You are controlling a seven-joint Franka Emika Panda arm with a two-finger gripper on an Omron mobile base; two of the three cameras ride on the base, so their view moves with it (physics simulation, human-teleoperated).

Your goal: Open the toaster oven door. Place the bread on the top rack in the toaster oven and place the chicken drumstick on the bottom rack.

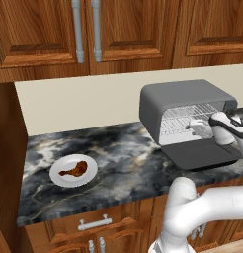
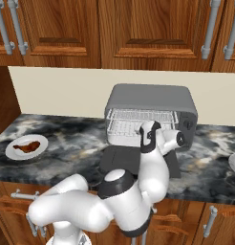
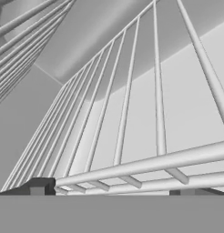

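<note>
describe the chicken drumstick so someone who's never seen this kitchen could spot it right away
Start at the dark marbled counter and look away from the open toaster oven, toward the counter's far end. There sits a white plate; the chicken drumstick lies on it, a reddish-brown leg tapering to bone.

1 toaster oven [image 1: 185, 99] w/ 1 door [image 1: 202, 154] down, 2 wire racks [image 2: 138, 120] inside. 1 white plate [image 1: 60, 177], 1 chicken drumstick [image 1: 76, 169] on it. 1 robot arm [image 2: 150, 177].

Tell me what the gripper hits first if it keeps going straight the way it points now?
Probably a silver wire rack inside the toaster oven: the open gripper sits right at its front bar. Which rack is unclear.
</note>
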